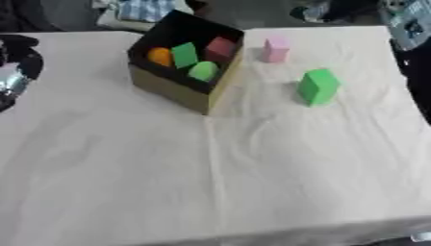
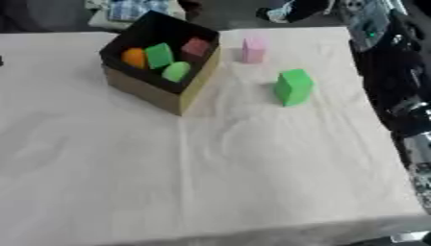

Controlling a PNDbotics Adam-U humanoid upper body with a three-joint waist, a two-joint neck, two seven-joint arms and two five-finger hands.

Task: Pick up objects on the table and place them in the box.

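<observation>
An open cardboard box [image 1: 172, 89] with a dark inside stands at the back left of centre. In it lie an orange piece [image 1: 159, 56], a green block [image 1: 184, 54], a red block [image 1: 221, 48] and a pale green rounded piece [image 1: 203, 71]. A pink block [image 1: 275, 49] stands on the cloth just right of the box. A larger green block [image 1: 317, 86] stands nearer and further right. My left hand [image 1: 19, 57] shows as a dark shape at the left edge, far from the blocks. My right arm and hand [image 2: 402, 91] run along the right edge, right of the green block.
A wrinkled cream cloth [image 1: 219, 163] covers the table, and its front half is bare. The table's front edge [image 1: 252, 233] runs along the bottom. Clutter lies beyond the far edge.
</observation>
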